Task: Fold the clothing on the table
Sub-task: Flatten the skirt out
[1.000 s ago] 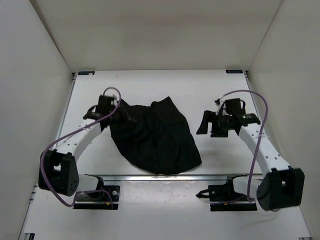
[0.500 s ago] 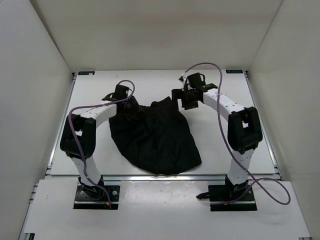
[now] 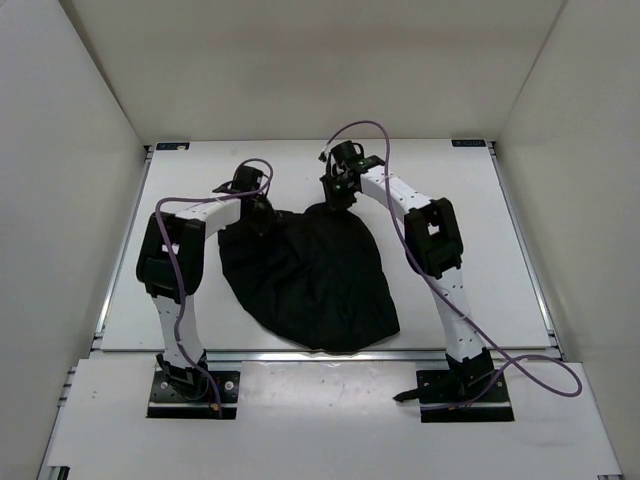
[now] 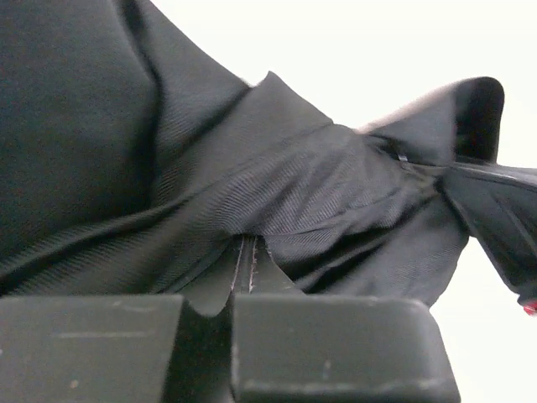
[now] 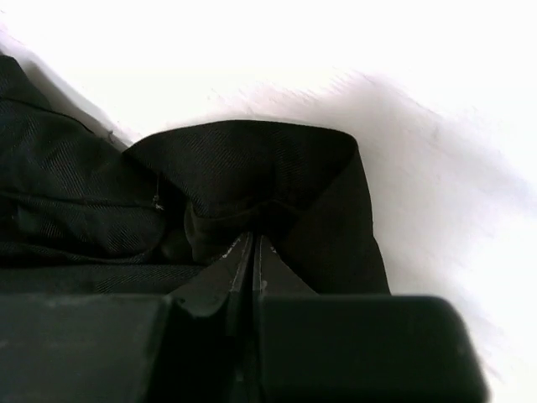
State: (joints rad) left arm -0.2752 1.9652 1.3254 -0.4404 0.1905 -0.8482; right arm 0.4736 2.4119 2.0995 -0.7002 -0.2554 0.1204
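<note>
The left end effector [image 4: 243, 262] is pressed shut on a ridge of the clothing [image 3: 312, 275], and the right end effector [image 5: 252, 252] is pinching a folded corner. Both bites look shallow, perhaps one layer only, so a lift could slip free or drag the cloth unevenly. The clothing lies mid-way across the table [image 3: 450, 270]. Its long axis runs near-to-far, with the narrow end far and the rounded hem towards the arms.

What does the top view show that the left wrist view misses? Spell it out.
Only the top view: the whole clothing spread out on the table, plus the left arm and right arm reaching to its far edge. Only the left wrist view: the left fingers shut on a pinched fold, with the fabric's weave visible. Both: black clothing on the white table.
</note>
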